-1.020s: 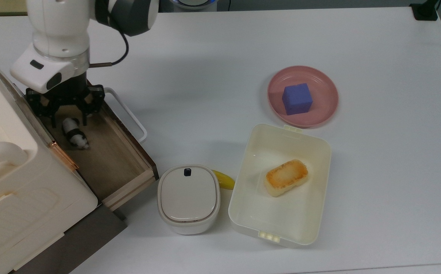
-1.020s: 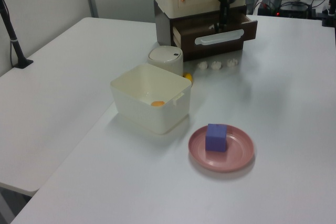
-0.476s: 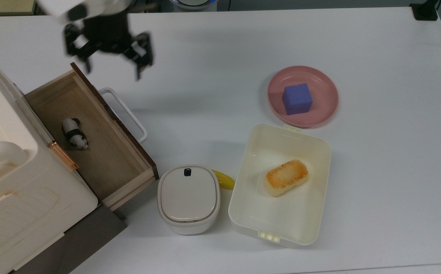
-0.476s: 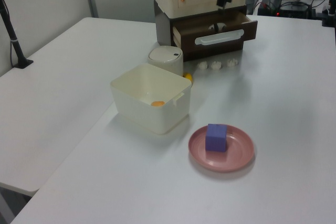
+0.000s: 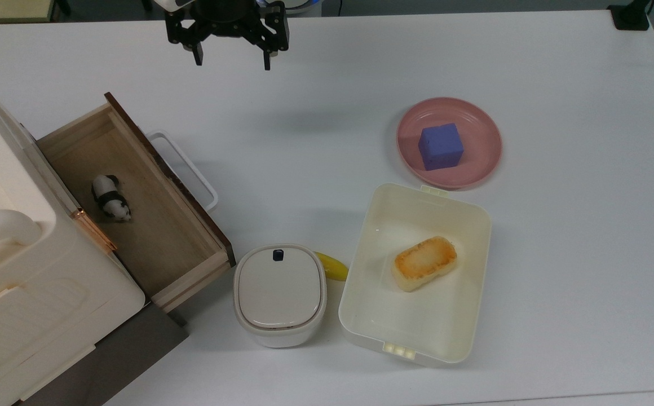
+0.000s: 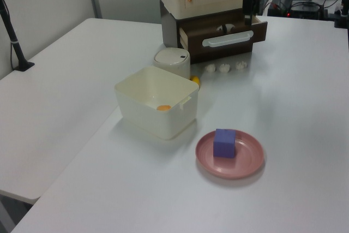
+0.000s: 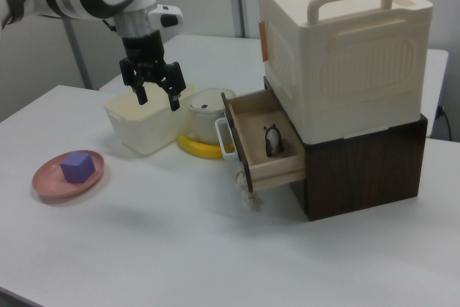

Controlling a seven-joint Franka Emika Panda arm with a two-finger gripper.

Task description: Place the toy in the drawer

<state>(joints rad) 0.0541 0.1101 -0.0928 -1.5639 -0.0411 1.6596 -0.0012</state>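
The toy [image 5: 111,197], a tiny black-and-white panda, lies on the wooden floor of the open drawer [image 5: 158,237], toward its back left in the top view. In the right view the toy [image 7: 272,139] stands inside the pulled-out drawer [image 7: 262,167]. The drawer's dark front panel [image 6: 223,39] carries a white loop handle. My gripper [image 5: 232,59] is open and empty, high above the table near the top view's upper edge, well clear of the drawer. In the right view the gripper [image 7: 157,98] hangs in front of the cream tub.
A purple cube [image 5: 441,146] sits on a pink plate [image 5: 482,163]. A cream tub [image 5: 361,304] holds a toasted bread piece [image 5: 424,263]. A white lidded container [image 5: 279,293] and a banana [image 5: 332,266] stand by the drawer's corner. The cream cabinet [image 7: 345,55] tops a dark base.
My gripper rose out of the drawer and moved toward the top view's upper middle, still open. The panda stayed on the drawer floor.
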